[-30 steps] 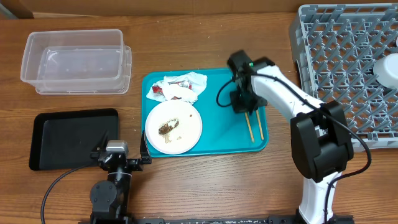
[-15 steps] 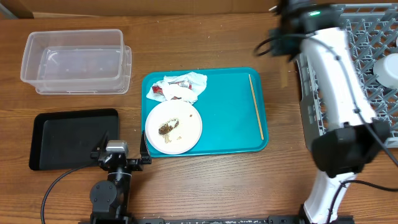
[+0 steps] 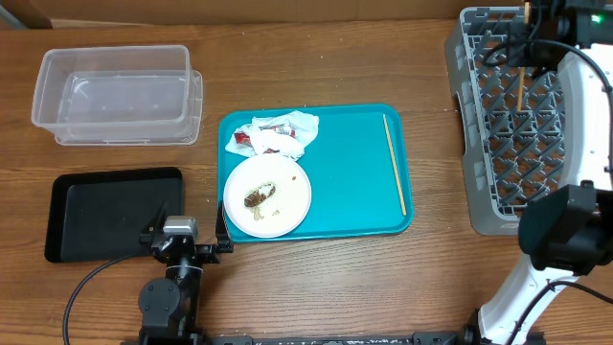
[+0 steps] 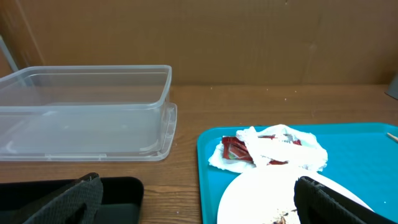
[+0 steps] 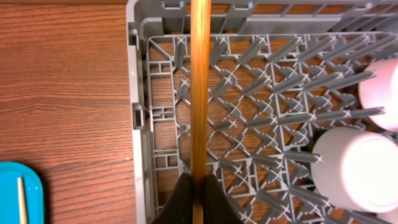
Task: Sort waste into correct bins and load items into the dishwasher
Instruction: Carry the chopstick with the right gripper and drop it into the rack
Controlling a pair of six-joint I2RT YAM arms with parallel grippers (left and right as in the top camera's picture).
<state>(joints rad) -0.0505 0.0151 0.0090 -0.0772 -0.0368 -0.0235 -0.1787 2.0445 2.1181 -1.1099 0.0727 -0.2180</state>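
Note:
My right gripper (image 5: pixel 199 186) is shut on one wooden chopstick (image 5: pixel 199 87) and holds it over the grey dish rack (image 3: pixel 479 144), near its left wall; the chopstick also shows in the overhead view (image 3: pixel 522 77). The second chopstick (image 3: pixel 394 163) lies on the teal tray (image 3: pixel 354 192). A white plate (image 3: pixel 267 195) with brown scraps and grains sits on the tray's left. A crumpled napkin with a red-and-white wrapper (image 3: pixel 273 135) lies behind it. The clear tub (image 3: pixel 115 94) and the black tray (image 3: pixel 105 213) stand at the left. My left gripper (image 4: pixel 199 205) is open, low by the plate and black tray.
Two white upturned dishes (image 5: pixel 360 168) stand in the rack at the right. The rack's upright pegs (image 5: pixel 280 118) fill its floor. Brown cardboard (image 4: pixel 249 37) backs the table. My right arm (image 3: pixel 584 144) reaches across the rack's right side.
My right gripper lifted one chopstick off the teal tray and carried it right and back, from the tray to above the dish rack. The left arm has not moved.

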